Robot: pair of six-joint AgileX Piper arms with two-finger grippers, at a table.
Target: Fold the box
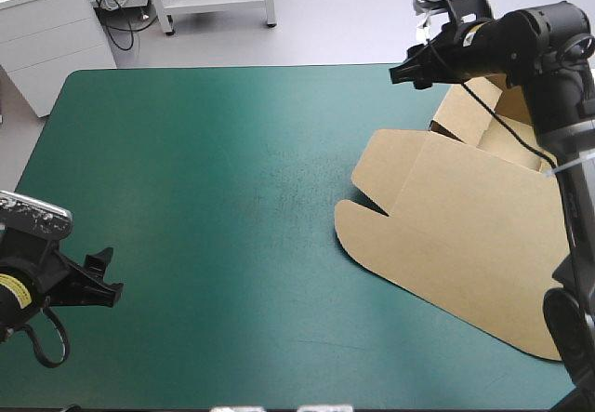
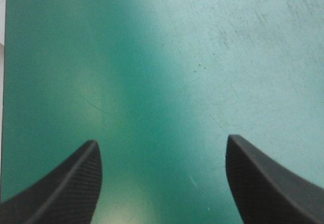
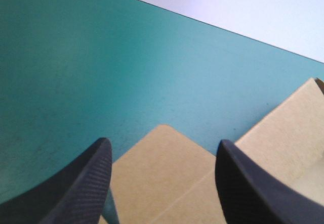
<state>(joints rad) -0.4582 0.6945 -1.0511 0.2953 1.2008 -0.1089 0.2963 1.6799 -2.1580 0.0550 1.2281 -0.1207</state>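
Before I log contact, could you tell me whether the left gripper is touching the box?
Apart: the high view shows the left gripper far to the left, with teal-green cover between it and the box.

Left arm (image 1: 37,277) and right arm (image 1: 539,35) read matte black on my feed, with rounded cylindrical housings. I note a yellow label (image 1: 11,289) on the left wrist. Fingers (image 2: 66,193) on left gripper (image 2: 162,140) and right gripper (image 3: 163,142) are black and tapered, smooth.

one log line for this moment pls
box: mostly flat, right side of teal-green cover | left gripper: open, over bare cover | right gripper: open, above box's far edge
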